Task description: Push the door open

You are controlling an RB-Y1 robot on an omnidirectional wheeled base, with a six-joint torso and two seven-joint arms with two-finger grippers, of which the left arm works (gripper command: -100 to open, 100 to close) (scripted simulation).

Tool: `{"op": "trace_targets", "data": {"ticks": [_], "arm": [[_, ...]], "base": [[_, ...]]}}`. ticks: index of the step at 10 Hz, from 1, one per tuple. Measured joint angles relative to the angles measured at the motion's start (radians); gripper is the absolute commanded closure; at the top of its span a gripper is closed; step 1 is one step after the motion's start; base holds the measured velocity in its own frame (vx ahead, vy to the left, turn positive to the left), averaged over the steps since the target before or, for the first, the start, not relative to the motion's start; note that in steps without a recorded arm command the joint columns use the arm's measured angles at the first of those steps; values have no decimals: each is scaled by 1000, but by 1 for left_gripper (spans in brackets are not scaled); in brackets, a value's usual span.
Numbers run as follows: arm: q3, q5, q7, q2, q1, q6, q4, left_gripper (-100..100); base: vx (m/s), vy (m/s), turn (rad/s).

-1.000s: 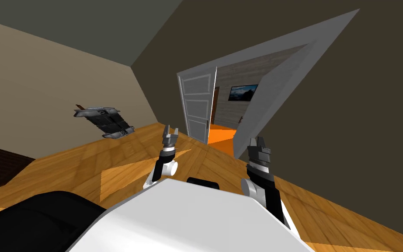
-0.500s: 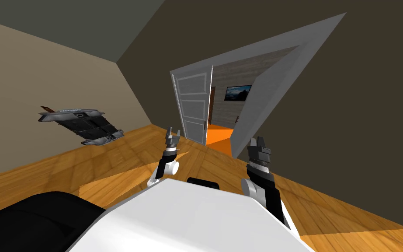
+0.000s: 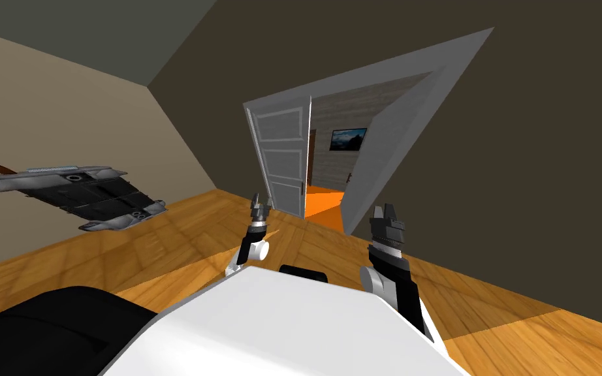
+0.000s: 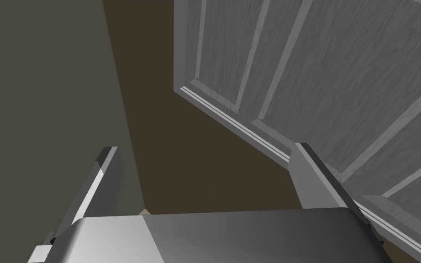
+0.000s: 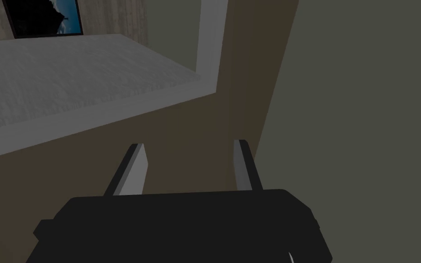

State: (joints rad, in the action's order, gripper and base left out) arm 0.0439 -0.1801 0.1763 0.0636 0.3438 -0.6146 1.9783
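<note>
A: Where is the door (image 3: 283, 160) seen?
B: Straight ahead, hung on the left side of a grey door frame (image 3: 424, 98) that is set in a dark wall (image 3: 541, 163). It is found partly open. An orange floor (image 3: 324, 199) and a framed picture (image 3: 348, 138) are seen thru the gap.
A: And the left gripper (image 3: 260, 203)?
B: It is seen just in front of the door's lower panel, above the wood floor (image 3: 182, 228). In the left wrist view the door's panelled face is seen close up, w/ one finger drawn across its edge. Whether it is touched can't be told. The fingers are spread wide and nothing is held btw them.
A: And the right gripper (image 3: 384, 210)?
B: It is pointed up near the frame's right side, apart from the door. In the right wrist view its fingers are parted too, w/ nothing gripped. The frame's corner and the picture are seen beyond them.
A: Anything else noted?
B: A dark grey object (image 3: 71, 189) is seen by the beige wall (image 3: 45, 117) on the left, well apart from the door. What it is can't be told.
</note>
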Motion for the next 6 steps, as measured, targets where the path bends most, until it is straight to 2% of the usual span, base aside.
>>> {"op": "trace_targets", "data": {"ticks": [6], "arm": [[9, -67, 101, 11, -43, -30, -135, -100]], "base": [[88, 42, -142]]}}
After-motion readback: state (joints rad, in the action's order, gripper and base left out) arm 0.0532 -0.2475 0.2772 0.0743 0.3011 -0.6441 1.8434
